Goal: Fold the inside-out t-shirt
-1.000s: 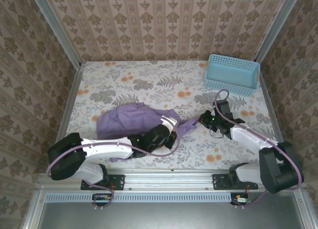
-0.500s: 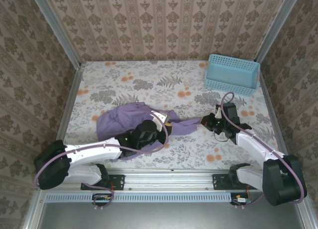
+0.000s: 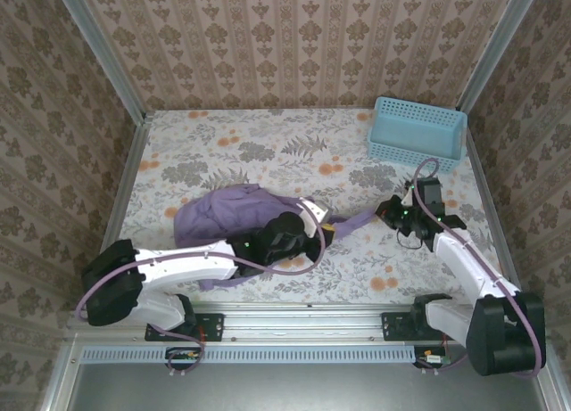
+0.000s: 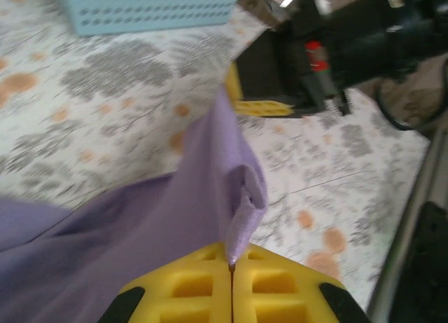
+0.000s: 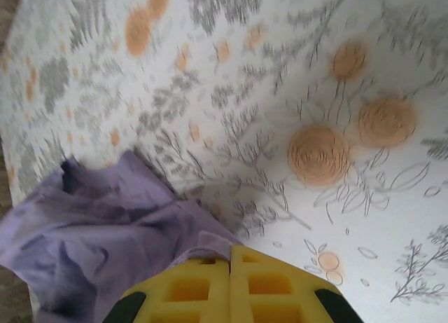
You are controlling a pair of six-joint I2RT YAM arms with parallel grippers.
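The inside-out t-shirt [image 3: 223,217] lies mostly as a crumpled lavender heap on the floral table [image 3: 268,152], left of centre and toward the near edge, well apart from the blue basket [image 3: 417,133] at the far right corner. From that heap a narrow band of cloth runs off to the right, drawn out straight between the two arms. The left gripper [image 3: 328,224] sits at the heap's right end, and its wrist view shows the jaws pressed together on a raised fold of the purple cloth. The right gripper [image 3: 382,212] is further right at the band's tip; its jaws are also closed, and the cloth edge appears to be pinched between them. No folding has begun: the step in hand looks like pulling an edge or sleeve out of the bunch to open the garment. The next move likely calls for holding both pinches firm while drawing the cloth wider or lifting it, so the bulk unfurls and can be laid flat. Both grips are on thin edges, so a hard tug could slip them.
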